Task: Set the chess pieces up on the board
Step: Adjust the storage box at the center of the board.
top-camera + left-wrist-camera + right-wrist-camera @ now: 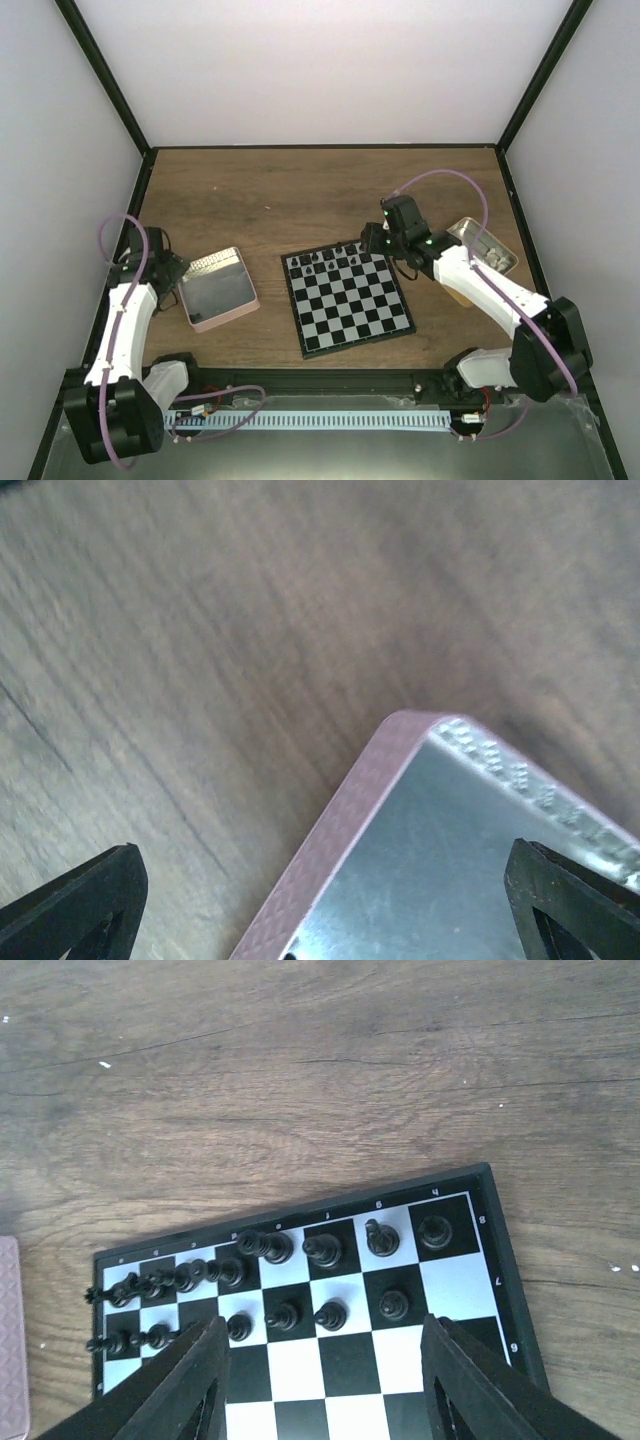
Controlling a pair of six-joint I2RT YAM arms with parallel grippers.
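Observation:
The board (pixel 345 300) lies at the table's middle, with black chess pieces (pixel 335 262) along its two far rows. In the right wrist view those pieces (pixel 322 1250) stand on the board (pixel 300 1368), most of them upright on their squares. My right gripper (pixel 325 1330) hovers over the board's far right corner, open, with nothing between its fingers (pixel 200 1370). In the top view the right gripper (pixel 385 240) sits at that same corner. My left gripper (pixel 320 900) is open over the corner of a pink-rimmed tray (pixel 350 800) and holds nothing.
The pink-rimmed tray (pixel 218 288) lies left of the board. A tan tin (pixel 485 245) with small pale things in it stands behind the right arm. Walls enclose the table on three sides.

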